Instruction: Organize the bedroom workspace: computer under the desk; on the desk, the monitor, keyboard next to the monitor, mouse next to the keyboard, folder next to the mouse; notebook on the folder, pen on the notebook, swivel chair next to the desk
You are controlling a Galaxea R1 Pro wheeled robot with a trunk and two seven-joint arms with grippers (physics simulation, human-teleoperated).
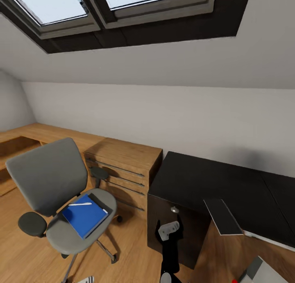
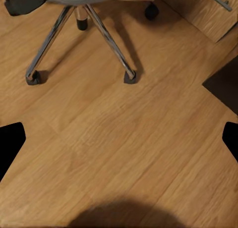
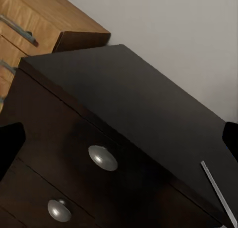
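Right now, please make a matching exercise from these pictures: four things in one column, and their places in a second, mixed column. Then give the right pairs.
Things:
1. folder
2. pen
3. chair
4. keyboard

Places:
A. on the black desk, at its front edge
B. on the wooden floor, beside the oak drawer chest
C. flat on the chair seat
D. lying on the blue cover

Pairs: 1-C, 2-D, 3-B, 4-A
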